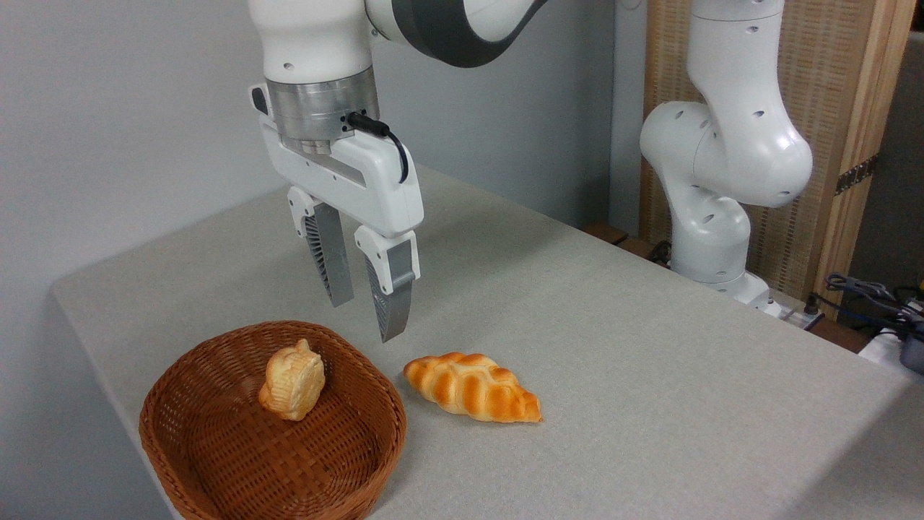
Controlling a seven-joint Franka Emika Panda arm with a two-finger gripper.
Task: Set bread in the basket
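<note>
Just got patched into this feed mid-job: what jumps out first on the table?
The gripper hangs open and empty over the table, above the far rim of the basket at lower left. A pale fish-shaped pastry already sits inside that basket. The bread, a glossy braided loaf, lies on the table just right of the basket, outside it.

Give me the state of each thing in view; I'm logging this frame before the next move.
Pincer: open, empty, above the table.
Braided loaf: lying on the table, outside the basket.
Basket: upright, holding one pastry.
Fish-shaped pastry: inside the basket, propped up.
</note>
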